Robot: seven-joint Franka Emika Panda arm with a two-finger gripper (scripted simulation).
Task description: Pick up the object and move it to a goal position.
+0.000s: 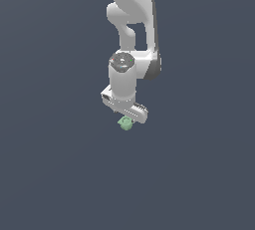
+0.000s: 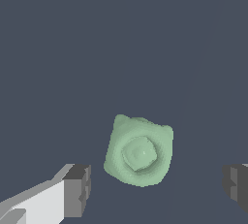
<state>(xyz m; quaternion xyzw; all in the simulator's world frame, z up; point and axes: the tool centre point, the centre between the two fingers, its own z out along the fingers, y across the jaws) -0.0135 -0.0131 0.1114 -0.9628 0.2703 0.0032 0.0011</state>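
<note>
The object (image 1: 125, 123) is a tiny pale green, roundish lumpy item lying on the dark grey floor, partly covered by the white gripper (image 1: 126, 118) directly above it in the exterior view. In the wrist view the object (image 2: 139, 151) lies between the two dark fingertips (image 2: 77, 190), with clear gaps on both sides. The gripper (image 2: 157, 186) is open and touches nothing. In the exterior view the fingers are hidden behind the hand.
The white arm (image 1: 132, 20) rises from the gripper toward the top of the exterior view. The dark grey floor (image 1: 60, 164) surrounds the object. No goal marker shows.
</note>
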